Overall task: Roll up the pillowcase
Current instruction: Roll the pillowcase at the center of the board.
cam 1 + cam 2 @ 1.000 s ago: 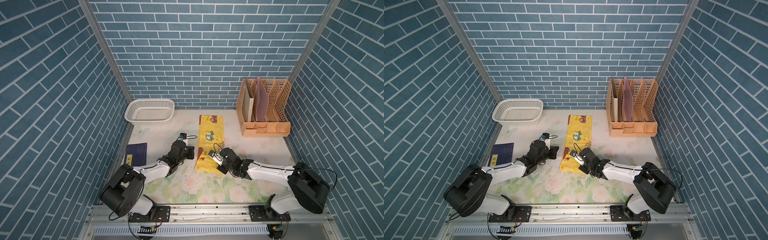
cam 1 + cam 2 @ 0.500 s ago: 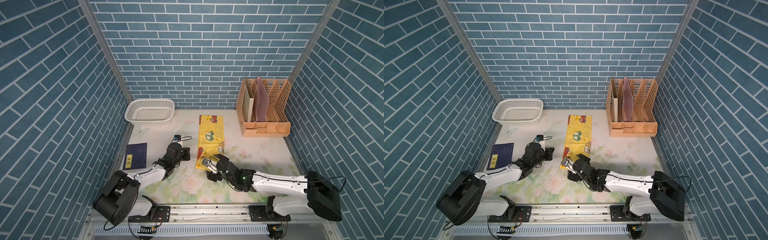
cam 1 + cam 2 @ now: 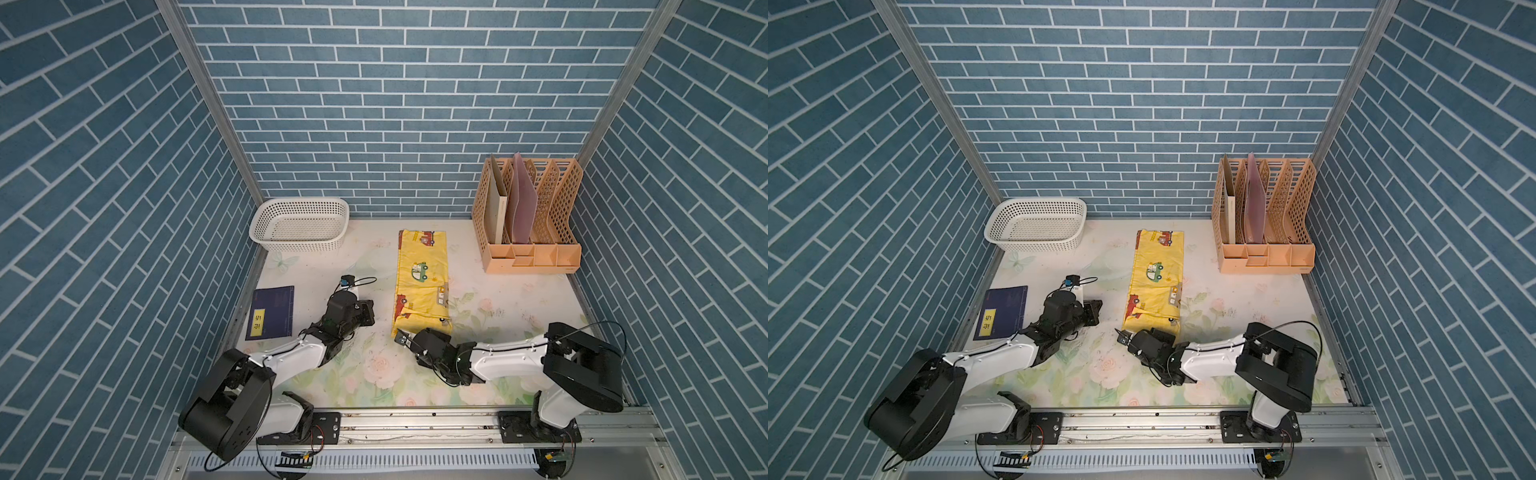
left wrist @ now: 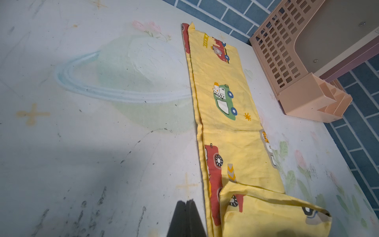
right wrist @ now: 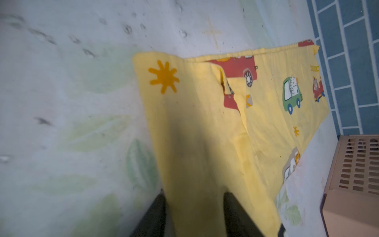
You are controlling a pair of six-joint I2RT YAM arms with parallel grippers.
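The pillowcase (image 3: 422, 278) lies in the middle of the table (image 3: 332, 266), folded into a long narrow strip running from near the back wall toward the arms. That narrow shape is probably meant to give a short, even roll. Its near end (image 4: 266, 209) is turned over on itself in one puffy lap, so I judge the rolling has barely begun. The right gripper (image 5: 193, 202) sits at that end with its two fingers apart and yellow cloth filling the space between them, a sensible spot from which to drive the turn away from the robot. I cannot tell whether it actually presses the cloth: the right wrist view is blurred and cuts the fingers off at its edge, and in both top views the gripper's body covers the strip's near edge. The left gripper (image 4: 186, 203) is pressed together and empty, just beside the strip's long edge, perhaps ready to steady it. How many layers the lap holds is hidden. The white basket (image 3: 299, 224), file rack (image 3: 532, 245) and blue booklet (image 3: 272, 311) stand well apart
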